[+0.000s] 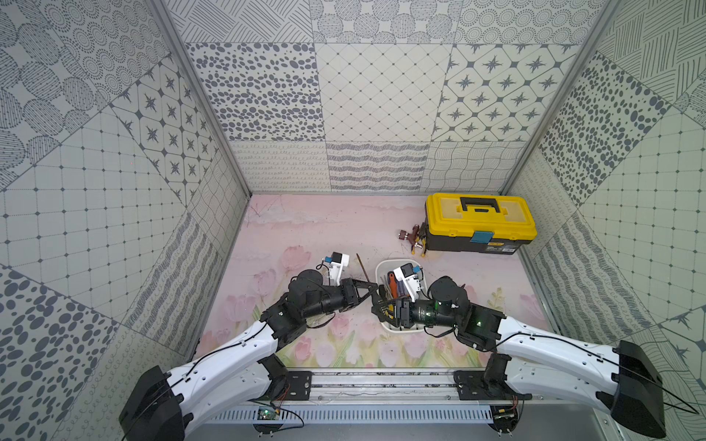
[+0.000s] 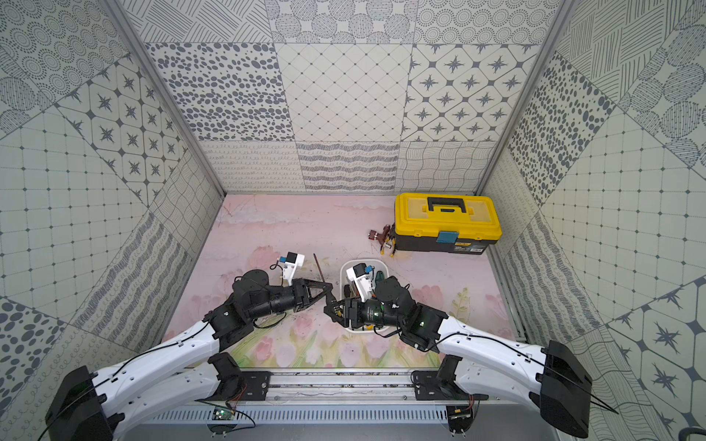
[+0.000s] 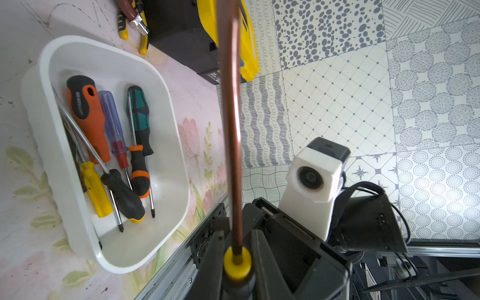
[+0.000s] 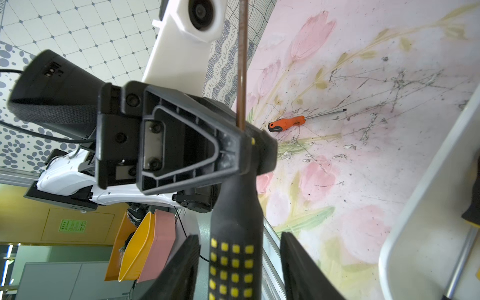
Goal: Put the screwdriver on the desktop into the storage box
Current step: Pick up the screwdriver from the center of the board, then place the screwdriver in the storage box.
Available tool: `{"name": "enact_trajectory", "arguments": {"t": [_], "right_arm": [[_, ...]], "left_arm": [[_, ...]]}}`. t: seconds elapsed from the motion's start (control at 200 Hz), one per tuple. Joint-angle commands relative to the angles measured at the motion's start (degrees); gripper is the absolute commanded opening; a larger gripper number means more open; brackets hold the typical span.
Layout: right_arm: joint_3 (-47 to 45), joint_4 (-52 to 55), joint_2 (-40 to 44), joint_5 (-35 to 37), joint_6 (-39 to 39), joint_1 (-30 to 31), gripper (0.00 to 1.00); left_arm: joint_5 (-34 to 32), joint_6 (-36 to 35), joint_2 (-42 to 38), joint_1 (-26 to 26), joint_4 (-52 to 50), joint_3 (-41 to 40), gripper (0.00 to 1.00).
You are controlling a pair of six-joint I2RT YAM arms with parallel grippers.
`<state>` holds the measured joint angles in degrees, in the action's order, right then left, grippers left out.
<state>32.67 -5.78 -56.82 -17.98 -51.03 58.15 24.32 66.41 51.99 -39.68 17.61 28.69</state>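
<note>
A screwdriver point(image 1: 362, 269) with a rusty brown shaft point(image 3: 232, 130), a yellow collar and a black handle point(image 4: 233, 233) dotted with yellow squares hangs over the desktop point(image 1: 305, 229), just left of the storage box point(image 1: 393, 261). My left gripper point(image 1: 372, 292) point(image 3: 237, 233) is shut on it near the collar. My right gripper point(image 1: 378, 303) point(image 4: 239, 237) straddles the handle, open, with a gap on each side. Several screwdrivers point(image 3: 88, 117) lie in the white box point(image 3: 166, 85). In the right wrist view an orange-handled screwdriver point(image 4: 285, 123) lies flat on the desktop.
A yellow-lidded black toolbox point(image 1: 479, 221) stands at the back right, with pliers point(image 1: 414, 238) against its left end. Patterned walls close the left, back and right sides. The arms' metal rail point(image 1: 382, 382) runs along the front edge.
</note>
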Motion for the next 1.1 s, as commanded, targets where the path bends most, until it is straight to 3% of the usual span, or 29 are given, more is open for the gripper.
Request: {"name": "enact_trajectory", "arguments": {"t": [0.0,0.115,0.19,0.26,0.335,0.45,0.545,0.61,0.856,1.096], "right_arm": [[0.69,-0.78,1.42,0.32,0.55,0.03,0.30],[1.35,0.83,1.68,0.35,1.10,0.03,0.08],[1.51,1.63,2.01,0.78,1.40,0.03,0.01],[1.86,3.26,2.54,1.80,1.84,0.03,0.00],[3.14,7.53,3.04,4.21,2.73,0.03,0.00],[5.04,14.12,3.47,9.60,3.52,-0.05,0.00],[6.36,18.17,3.58,13.01,3.72,-0.01,0.00],[7.33,20.45,3.47,14.34,4.07,-0.04,0.00],[8.72,24.50,3.79,16.48,4.68,-0.32,0.00],[9.47,24.53,1.65,15.92,4.99,-0.48,0.00]], "left_arm": [[3.24,0.56,-0.26,0.06,7.21,0.15,0.00],[1.42,0.17,-0.17,0.06,4.67,0.58,0.01],[-1.01,-0.74,-0.07,0.11,0.54,1.09,0.31],[-3.72,-2.77,-0.20,0.08,-4.61,2.02,0.52],[-9.16,-5.68,-0.62,0.02,-13.88,4.58,0.62],[-23.04,-9.10,-0.53,0.11,-32.15,9.47,0.72],[-34.77,-8.98,0.46,0.51,-45.47,12.33,0.77],[-38.82,-8.25,0.82,1.98,-50.39,12.36,0.79],[-40.56,-7.16,-3.61,11.84,-52.10,4.66,0.82],[-41.54,-6.86,-0.48,15.14,-51.58,2.32,0.89]]}}
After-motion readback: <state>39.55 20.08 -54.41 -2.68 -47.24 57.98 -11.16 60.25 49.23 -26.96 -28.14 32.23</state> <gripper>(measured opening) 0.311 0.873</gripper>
